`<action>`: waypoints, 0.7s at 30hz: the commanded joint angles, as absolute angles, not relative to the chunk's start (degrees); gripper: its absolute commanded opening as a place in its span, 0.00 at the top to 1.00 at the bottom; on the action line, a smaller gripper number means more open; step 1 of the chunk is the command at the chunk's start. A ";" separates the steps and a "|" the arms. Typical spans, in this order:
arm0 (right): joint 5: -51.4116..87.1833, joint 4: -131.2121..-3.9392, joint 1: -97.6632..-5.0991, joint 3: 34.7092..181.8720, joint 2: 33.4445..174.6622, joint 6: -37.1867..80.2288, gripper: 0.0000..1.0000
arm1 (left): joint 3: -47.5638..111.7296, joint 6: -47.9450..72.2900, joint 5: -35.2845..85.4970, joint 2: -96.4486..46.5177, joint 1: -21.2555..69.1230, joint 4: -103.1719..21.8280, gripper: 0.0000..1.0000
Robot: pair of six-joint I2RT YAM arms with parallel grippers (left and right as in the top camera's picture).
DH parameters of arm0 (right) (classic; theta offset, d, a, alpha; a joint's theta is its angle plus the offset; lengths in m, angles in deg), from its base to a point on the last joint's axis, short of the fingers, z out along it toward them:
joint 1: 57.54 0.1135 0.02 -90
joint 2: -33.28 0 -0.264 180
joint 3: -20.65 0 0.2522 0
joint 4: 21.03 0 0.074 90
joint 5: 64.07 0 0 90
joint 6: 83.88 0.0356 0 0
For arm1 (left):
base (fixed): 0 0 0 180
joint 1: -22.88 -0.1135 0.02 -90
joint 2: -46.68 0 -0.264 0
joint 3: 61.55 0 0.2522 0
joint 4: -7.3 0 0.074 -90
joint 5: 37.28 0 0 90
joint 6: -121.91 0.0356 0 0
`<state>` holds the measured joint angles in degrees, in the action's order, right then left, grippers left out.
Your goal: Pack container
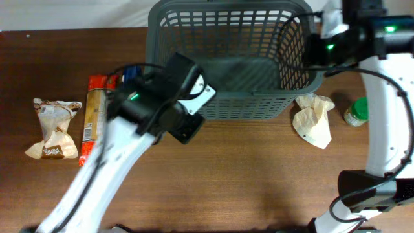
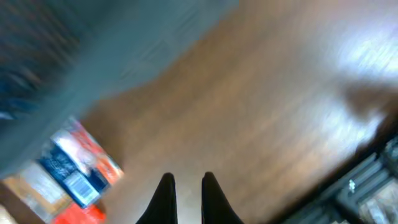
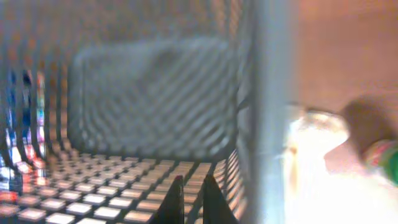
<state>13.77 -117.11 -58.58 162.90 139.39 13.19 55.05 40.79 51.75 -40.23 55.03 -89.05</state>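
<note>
Overhead, container (image 1: 226,58): dark grey slotted basket at the far middle of the table (image 1: 259,181).
Overhead, left gripper (image 1: 187,123): just in front of the container's near wall, towards its left end.
Overhead, right gripper (image 1: 312,50): at the container's right rim.
Overhead, loose items: snack packet (image 1: 55,126) and long orange packet (image 1: 95,116) far left; pale wrapper (image 1: 314,120) and green-lidded jar (image 1: 356,111) right of the container.
Left wrist, left gripper (image 2: 186,183): fingers nearly together, gripping nothing, above bare wood (picture blurred).
Right wrist, right gripper (image 3: 191,190): fingers nearly together, nothing between, over the container's lattice side wall.
</note>
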 commanded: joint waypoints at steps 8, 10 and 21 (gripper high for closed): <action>14.84 -111.04 -68.51 165.57 141.33 16.30 0.96 | 58.77 31.37 71.42 -24.36 46.61 -82.71 0.95; 15.45 -110.47 -68.51 165.57 142.62 16.30 0.96 | 58.77 31.37 71.42 -24.32 44.03 -82.56 0.95; 11.12 -110.32 -67.92 165.57 152.81 18.88 0.96 | 58.75 31.40 71.40 -24.56 38.35 -84.59 0.97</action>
